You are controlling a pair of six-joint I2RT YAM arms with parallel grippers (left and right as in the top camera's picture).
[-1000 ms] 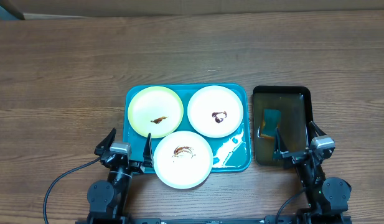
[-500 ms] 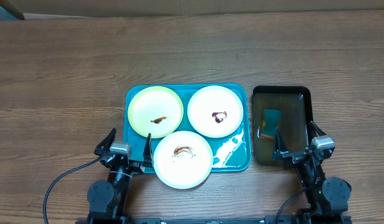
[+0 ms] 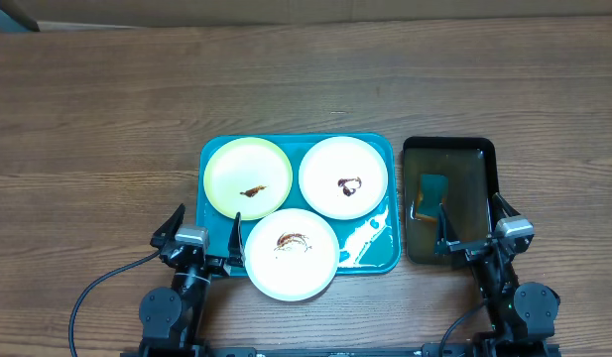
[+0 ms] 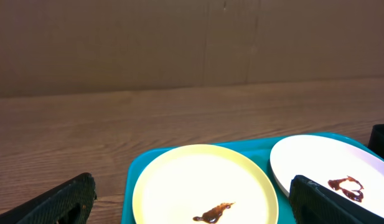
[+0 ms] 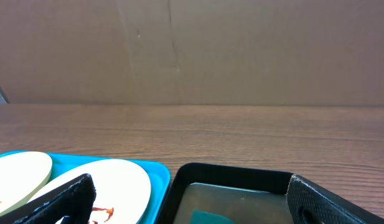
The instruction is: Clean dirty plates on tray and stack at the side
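A teal-blue tray (image 3: 380, 253) holds three plates, each with a brown smear at its centre. A pale yellow-green plate (image 3: 248, 177) lies at the back left and also shows in the left wrist view (image 4: 204, 183). A white plate (image 3: 343, 177) lies at the back right. Another white plate (image 3: 291, 254) lies at the front and overhangs the tray's front rim. My left gripper (image 3: 204, 230) is open and empty at the tray's front left corner. My right gripper (image 3: 474, 220) is open and empty over the front of the black tray (image 3: 484, 154).
The black tray stands right of the teal tray and holds murky water and a teal sponge (image 3: 432, 188). A watery streak (image 3: 365, 238) lies on the teal tray's front right. Bare wooden table (image 3: 97, 129) lies to the left and behind. A brown wall (image 4: 179, 43) stands at the back.
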